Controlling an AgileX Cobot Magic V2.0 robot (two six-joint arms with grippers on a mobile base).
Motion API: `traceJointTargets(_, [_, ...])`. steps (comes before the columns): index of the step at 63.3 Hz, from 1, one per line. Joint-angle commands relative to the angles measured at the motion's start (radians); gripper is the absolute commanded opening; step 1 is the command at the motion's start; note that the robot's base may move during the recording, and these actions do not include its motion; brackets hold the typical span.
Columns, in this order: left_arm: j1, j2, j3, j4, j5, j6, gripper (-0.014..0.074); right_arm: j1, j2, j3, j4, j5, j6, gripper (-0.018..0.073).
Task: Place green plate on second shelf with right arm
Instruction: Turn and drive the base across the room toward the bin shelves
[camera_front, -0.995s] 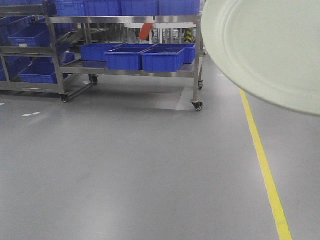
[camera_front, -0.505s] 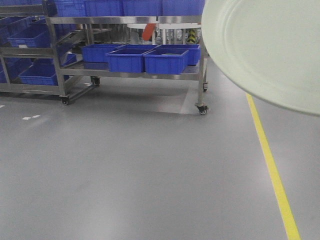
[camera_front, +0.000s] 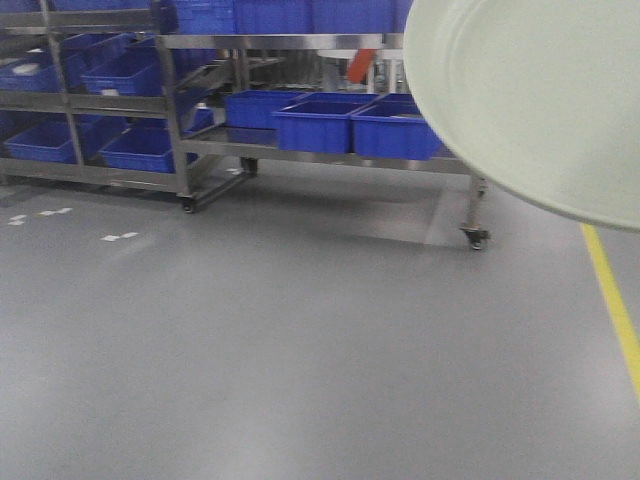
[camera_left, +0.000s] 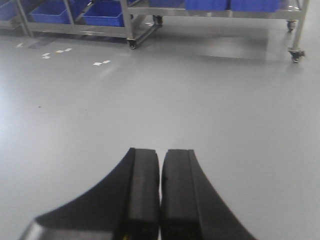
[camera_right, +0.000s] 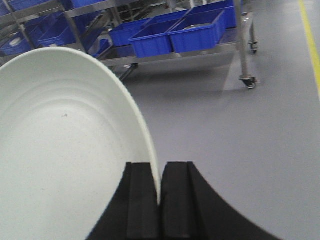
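The pale green plate (camera_right: 55, 145) fills the left of the right wrist view, held up in the air above the floor. My right gripper (camera_right: 160, 167) is shut on its rim, one black finger on each face. In the front view the same green plate (camera_front: 530, 90) hangs large at the top right, hiding part of the shelf rack. The steel shelf rack (camera_front: 300, 42) stands ahead across the floor. My left gripper (camera_left: 160, 152) is shut with nothing between its fingers, pointing at bare floor.
Blue bins (camera_front: 318, 128) sit on the rack's low shelf, and more blue bins (camera_front: 140, 148) fill a second rack to the left. The rack rolls on castors (camera_front: 474, 238). A yellow floor line (camera_front: 612, 300) runs along the right. White floor marks (camera_front: 112, 237) lie at the left.
The racks and the yellow line have shifted to the right in the front view and look nearer. The plate keeps its place in the frame.
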Motion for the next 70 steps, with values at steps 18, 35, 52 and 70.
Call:
traceJointTargets(18, [-0.004,-0.024,0.042,0.001,-0.061,-0.005,0.0125,-0.007,0.000,-0.034,0.002,-0.115,0.000,0.0055])
traceJointTargets(35, [-0.004,-0.024,0.042,0.001,-0.061,-0.005,0.0125,-0.007,0.000,-0.034,0.002,-0.115,0.000,0.0055])
traceJointTargets(52, [-0.004,-0.024,0.042,0.001,-0.061,-0.005,0.0125,-0.007,0.001,-0.034,0.002,-0.115,0.000,0.0055])
traceJointTargets(70, [-0.004,-0.024,0.042,0.001,-0.061,-0.005,0.0125,-0.007,0.001,-0.034,0.002,-0.115,0.000,0.0055])
